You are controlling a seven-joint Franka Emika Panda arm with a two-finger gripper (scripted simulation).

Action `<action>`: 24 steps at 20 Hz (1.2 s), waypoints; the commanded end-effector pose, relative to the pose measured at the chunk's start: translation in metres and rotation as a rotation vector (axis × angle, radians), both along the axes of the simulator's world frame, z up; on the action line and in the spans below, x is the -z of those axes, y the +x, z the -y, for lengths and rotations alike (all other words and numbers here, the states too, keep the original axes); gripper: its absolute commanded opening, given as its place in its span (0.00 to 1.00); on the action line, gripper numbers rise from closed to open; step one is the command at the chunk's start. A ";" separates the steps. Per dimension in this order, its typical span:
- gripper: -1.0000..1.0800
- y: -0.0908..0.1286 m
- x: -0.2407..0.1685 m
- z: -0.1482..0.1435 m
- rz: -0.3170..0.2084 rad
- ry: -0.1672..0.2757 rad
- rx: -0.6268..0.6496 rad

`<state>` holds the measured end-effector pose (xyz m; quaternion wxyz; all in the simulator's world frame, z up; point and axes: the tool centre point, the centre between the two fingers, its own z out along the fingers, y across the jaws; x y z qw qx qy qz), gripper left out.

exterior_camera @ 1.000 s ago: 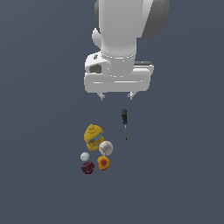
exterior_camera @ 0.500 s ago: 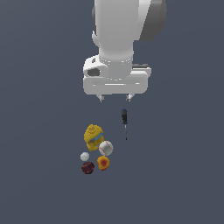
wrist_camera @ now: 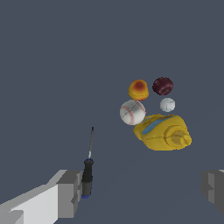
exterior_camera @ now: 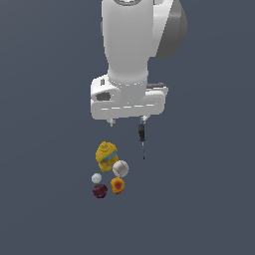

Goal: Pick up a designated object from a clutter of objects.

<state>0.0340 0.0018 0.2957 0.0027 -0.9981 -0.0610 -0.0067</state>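
The designated object, a small dark maroon lumpy ball (exterior_camera: pixel 100 191) (wrist_camera: pixel 162 85), lies on the grey floor at the near end of the clutter of objects. Right beside it are an orange ball (exterior_camera: pixel 117 186) (wrist_camera: pixel 138 89) and a tiny white ball (exterior_camera: pixel 96 178) (wrist_camera: pixel 167 104). My gripper (exterior_camera: pixel 128 121) (wrist_camera: pixel 140 192) hangs open above the floor, well short of the maroon ball and the yellow lump. Nothing sits between its fingers.
A white baseball (exterior_camera: pixel 120 168) (wrist_camera: pixel 132 112) touches a yellow lump with a blue band (exterior_camera: pixel 106 154) (wrist_camera: pixel 164 132). A black screwdriver (exterior_camera: pixel 142 137) (wrist_camera: pixel 88 170) lies apart, close under one finger (wrist_camera: pixel 65 192), its thin shaft pointing toward the clutter.
The hand has come lower and shifted a little toward the exterior view's left, closer to the yellow lump. The objects have not moved.
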 end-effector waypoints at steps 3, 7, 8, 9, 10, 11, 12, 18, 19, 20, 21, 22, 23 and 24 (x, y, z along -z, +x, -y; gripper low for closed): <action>0.96 0.020 0.015 0.009 -0.001 -0.005 -0.075; 0.96 0.041 0.033 0.020 -0.003 -0.009 -0.160; 0.96 0.047 0.038 0.023 -0.003 -0.010 -0.182; 0.96 0.052 0.043 0.026 -0.003 -0.010 -0.204; 0.96 0.057 0.048 0.029 -0.004 -0.011 -0.226; 0.96 0.062 0.054 0.032 -0.004 -0.012 -0.248; 0.96 0.067 0.059 0.035 -0.005 -0.012 -0.270; 0.96 0.094 0.095 0.054 -0.007 -0.015 -0.401; 0.96 0.098 0.101 0.057 -0.008 -0.015 -0.423; 0.96 0.102 0.108 0.060 -0.008 -0.015 -0.444; 0.96 0.106 0.114 0.064 -0.008 -0.015 -0.466; 0.96 0.109 0.121 0.067 -0.009 -0.015 -0.488; 0.96 0.113 0.127 0.070 -0.009 -0.015 -0.509; 0.96 0.116 0.134 0.074 -0.009 -0.015 -0.531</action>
